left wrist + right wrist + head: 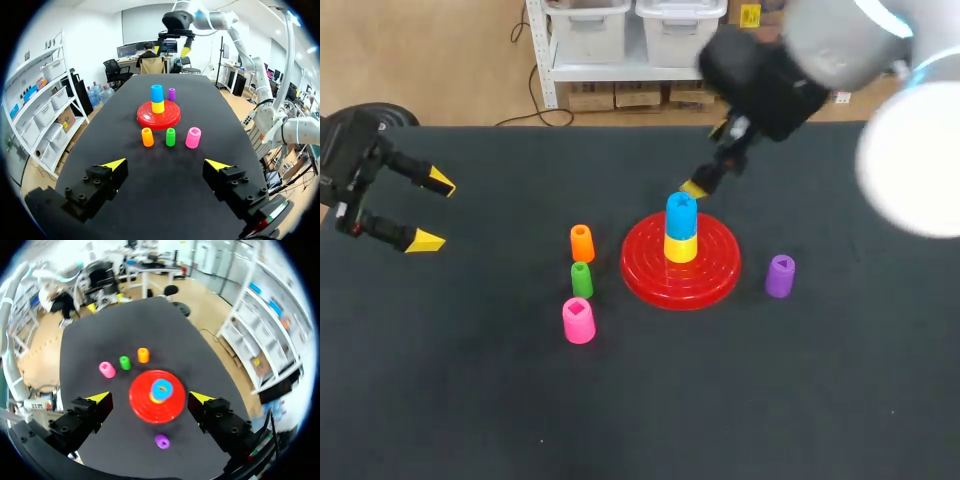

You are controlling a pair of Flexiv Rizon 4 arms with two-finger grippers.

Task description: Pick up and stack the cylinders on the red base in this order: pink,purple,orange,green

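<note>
The red base (pixel 710 275) holds a yellow cylinder (pixel 681 248) with a blue one (pixel 681 212) on top. Left of it the orange (pixel 582 243), green (pixel 582 279) and pink (pixel 579 321) cylinders stand in a row on the table. The purple cylinder (pixel 780 276) stands to the right of the base. My right gripper (pixel 150 397) hangs open high above the base (pixel 142 410) and blue cylinder (pixel 161 388), holding nothing. My left gripper (pixel 432 211) is open and empty at the table's far left, facing the orange (pixel 147 137), green (pixel 170 137) and pink (pixel 193 137) cylinders.
The dark table top (pixel 470 400) has free room in front and to the left. My right arm's bulky wrist (pixel 760 80) hangs over the back of the table and hides part of it.
</note>
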